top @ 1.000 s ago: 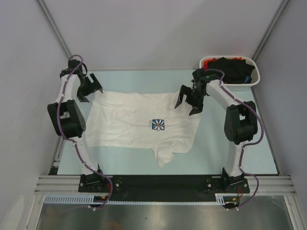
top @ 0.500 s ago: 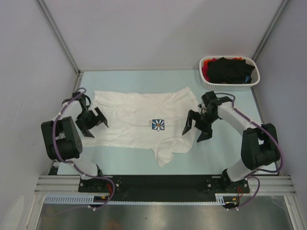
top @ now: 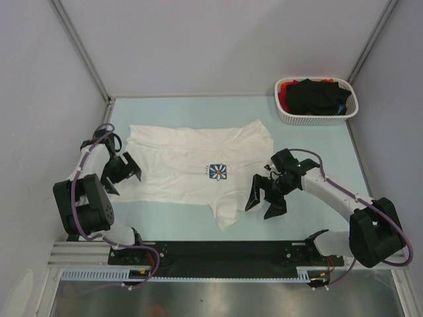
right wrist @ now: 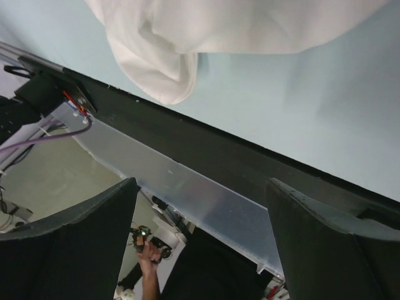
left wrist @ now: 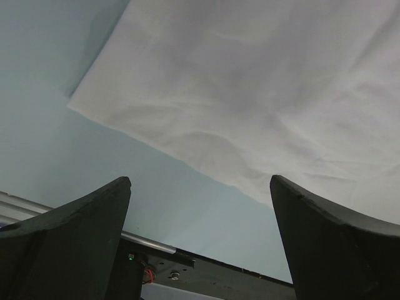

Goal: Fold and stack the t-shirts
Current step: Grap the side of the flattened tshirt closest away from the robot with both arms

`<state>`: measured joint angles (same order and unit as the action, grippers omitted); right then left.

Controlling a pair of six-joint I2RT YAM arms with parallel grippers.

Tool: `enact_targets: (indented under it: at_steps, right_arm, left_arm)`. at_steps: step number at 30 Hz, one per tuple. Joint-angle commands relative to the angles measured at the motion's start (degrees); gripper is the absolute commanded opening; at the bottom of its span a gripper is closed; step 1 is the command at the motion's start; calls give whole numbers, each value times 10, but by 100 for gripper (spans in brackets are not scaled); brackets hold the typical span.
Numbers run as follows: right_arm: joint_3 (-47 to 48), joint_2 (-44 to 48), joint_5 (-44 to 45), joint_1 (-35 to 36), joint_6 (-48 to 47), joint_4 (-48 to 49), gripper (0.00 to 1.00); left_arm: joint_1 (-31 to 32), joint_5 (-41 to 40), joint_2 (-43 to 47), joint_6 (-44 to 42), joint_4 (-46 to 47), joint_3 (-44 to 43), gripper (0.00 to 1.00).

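A white t-shirt [top: 192, 165] lies spread on the pale blue table, with a blue-square daisy print [top: 217, 172] near its middle and a crumpled sleeve hanging toward the front [top: 227, 214]. My left gripper [top: 121, 175] is open and empty at the shirt's left edge; its wrist view shows the shirt's hem [left wrist: 250, 112] ahead of the fingers [left wrist: 75, 231]. My right gripper [top: 262, 201] is starting to close and empty just right of the shirt's front corner; its wrist view shows the crumpled sleeve [right wrist: 165, 69]. Black and red shirts [top: 316, 96] lie in the basket.
A white perforated basket [top: 301, 119] stands at the back right corner. The black front rail [top: 225, 251] runs along the near edge, also in the right wrist view [right wrist: 250, 169]. Grey walls enclose the table on three sides.
Both arms have swung from the shirt's far corners toward the near side. The shirt's far edge now lies flat on the table. The left gripper stays open; the right has begun to close.
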<state>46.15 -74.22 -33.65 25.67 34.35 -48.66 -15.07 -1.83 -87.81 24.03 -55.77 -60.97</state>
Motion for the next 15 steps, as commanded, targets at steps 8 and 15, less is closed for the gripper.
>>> enact_targets:
  at_steps: [8,15]
  right_arm:
    - [25,-117,7,124,53,128,87]
    - [90,-196,24,147,22,105,86]
  left_arm:
    - [-51,-23,-42,-8,1,13,100]
    - [-68,-13,-68,-35,0,-13,100]
